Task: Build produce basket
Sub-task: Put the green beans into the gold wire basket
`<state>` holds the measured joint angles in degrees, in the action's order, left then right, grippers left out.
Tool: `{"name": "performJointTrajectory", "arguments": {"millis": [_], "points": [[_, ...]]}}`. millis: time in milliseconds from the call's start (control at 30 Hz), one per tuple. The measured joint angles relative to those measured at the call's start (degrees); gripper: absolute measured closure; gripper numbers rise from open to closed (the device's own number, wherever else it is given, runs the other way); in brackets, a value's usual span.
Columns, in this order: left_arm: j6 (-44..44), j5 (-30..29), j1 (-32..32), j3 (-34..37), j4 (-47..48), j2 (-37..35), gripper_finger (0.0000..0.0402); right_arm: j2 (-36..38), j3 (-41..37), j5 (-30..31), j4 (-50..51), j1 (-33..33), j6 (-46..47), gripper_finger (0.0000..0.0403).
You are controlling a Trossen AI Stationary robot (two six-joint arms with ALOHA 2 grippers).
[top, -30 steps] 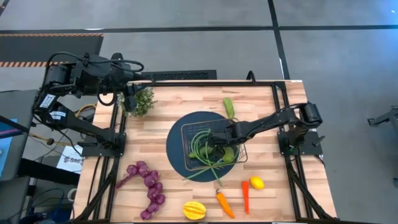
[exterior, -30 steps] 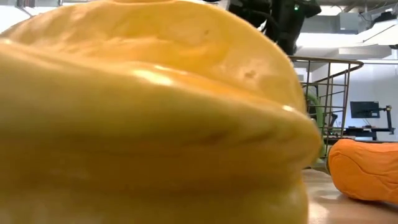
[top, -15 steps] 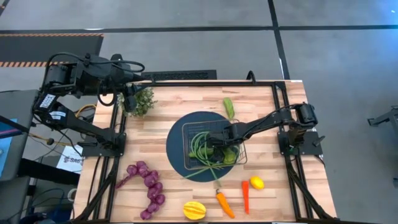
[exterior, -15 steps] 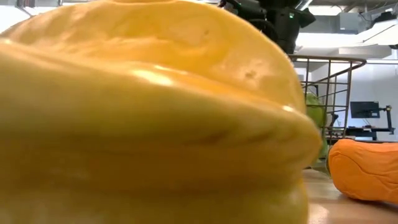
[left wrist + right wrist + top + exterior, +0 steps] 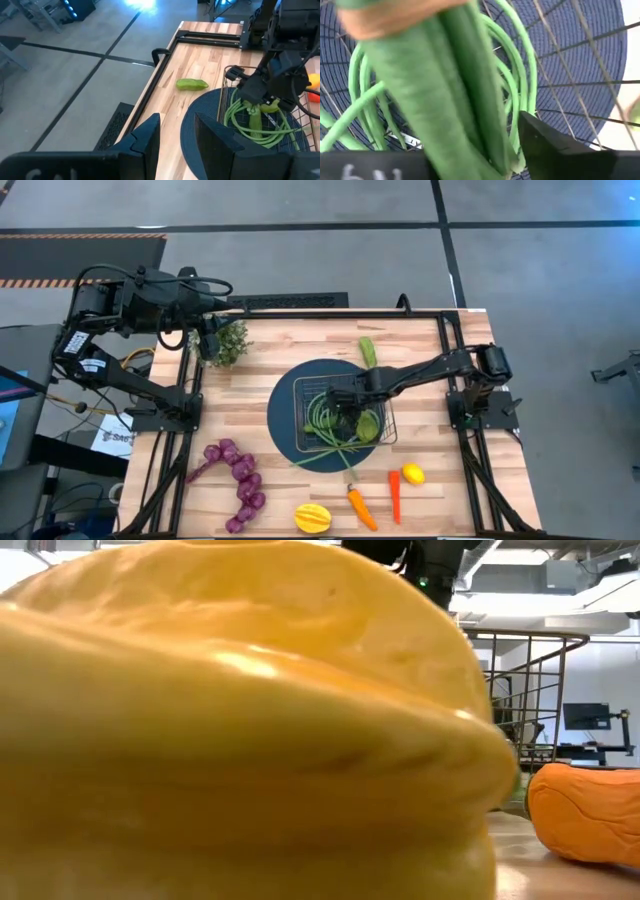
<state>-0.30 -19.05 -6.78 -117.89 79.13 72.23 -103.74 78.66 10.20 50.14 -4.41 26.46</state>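
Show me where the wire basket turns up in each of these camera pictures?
High view: basket at table centre, on the dark blue round mat.
Low view: basket wires at right, behind the yellow ribbed fruit.
Left wrist view: right edge, basket rim.
Right wrist view: wires cross the picture.
Shared landmark: the green bean bundle.

Overhead lighting is even and bright; shadows on the bench are soft. The low view is filled by an out-of-focus yellow ribbed fruit. The right wrist view shows the blurred green bean bundle at close range. A bright glare patch marks the floor in the left wrist view.
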Motion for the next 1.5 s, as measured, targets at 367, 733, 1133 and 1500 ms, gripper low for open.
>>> {"name": "performJointTrajectory", "arguments": {"millis": [367, 733, 1133, 1500], "points": [[0.2, 0.1, 0.0, 0.0, 1.2, 0.0, 0.0290, 0.0, 0.6, -1.9, 4.0, 0.2, 3.1, 0.0152], [0.2, -0.1, 0.0, 0.0, 1.2, 0.0, 0.0290, 0.1, 8.8, -0.2, 8.7, -2.0, 0.2, 0.0147], [0.3, 0.0, 0.0, 0.0, 1.2, 0.0, 0.0290, -4.0, 9.0, 0.6, 9.3, -0.6, -1.3, 0.0147], [1.6, 0.1, 0.0, 0.0, 1.2, 0.0, 0.0290, -5.9, 9.1, -1.6, 9.1, 1.2, -1.0, 0.0147]]}}
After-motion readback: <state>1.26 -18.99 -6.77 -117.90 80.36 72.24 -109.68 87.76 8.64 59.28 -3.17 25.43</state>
